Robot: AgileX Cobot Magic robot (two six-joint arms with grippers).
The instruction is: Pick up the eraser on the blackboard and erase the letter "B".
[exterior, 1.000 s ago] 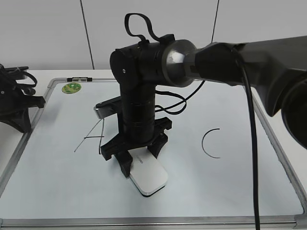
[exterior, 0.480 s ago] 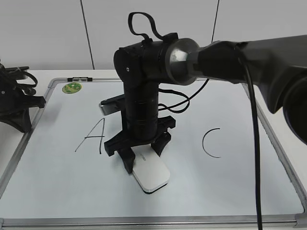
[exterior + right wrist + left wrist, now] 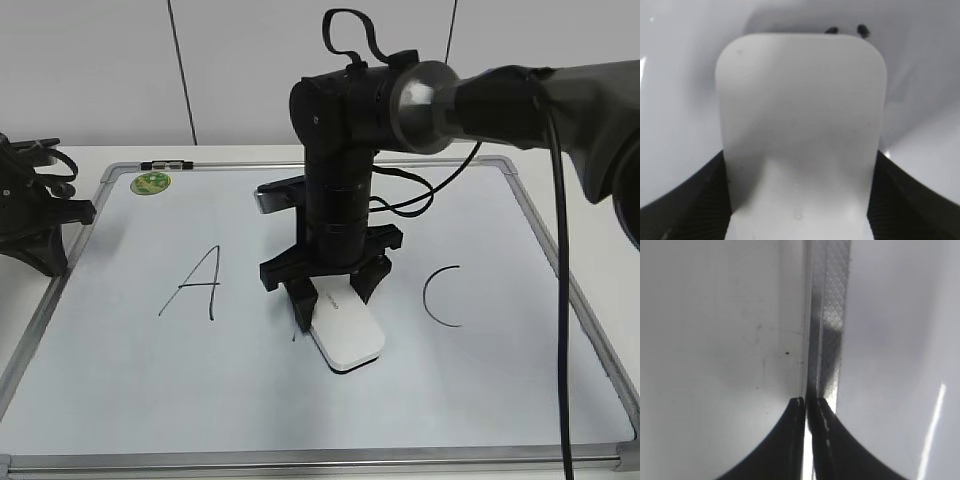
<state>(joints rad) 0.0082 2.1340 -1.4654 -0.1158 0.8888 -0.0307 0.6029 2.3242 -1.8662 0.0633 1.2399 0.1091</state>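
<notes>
The white eraser (image 3: 348,335) lies flat on the blackboard (image 3: 120,370), between the "A" (image 3: 195,285) and the "C" (image 3: 440,297). My right gripper (image 3: 330,290) points down and is shut on the eraser. In the right wrist view the eraser (image 3: 800,110) fills the space between the black fingers (image 3: 800,167). The letter "B" is hidden by the arm and eraser; only a short black stroke (image 3: 294,335) shows at the eraser's left, and two dark specks (image 3: 862,31) show past its far edge. My left gripper (image 3: 810,402) is shut and empty over the board's frame.
A small green round magnet (image 3: 150,183) sits at the board's far left corner. The left arm (image 3: 30,215) rests off the board's left edge. The grey frame (image 3: 580,300) rims the board, and a black cable hangs from the right arm.
My right gripper has slid the eraser to the right across the board, away from the "A" and toward the "C". The "A" now shows in full. The left arm has not moved.
</notes>
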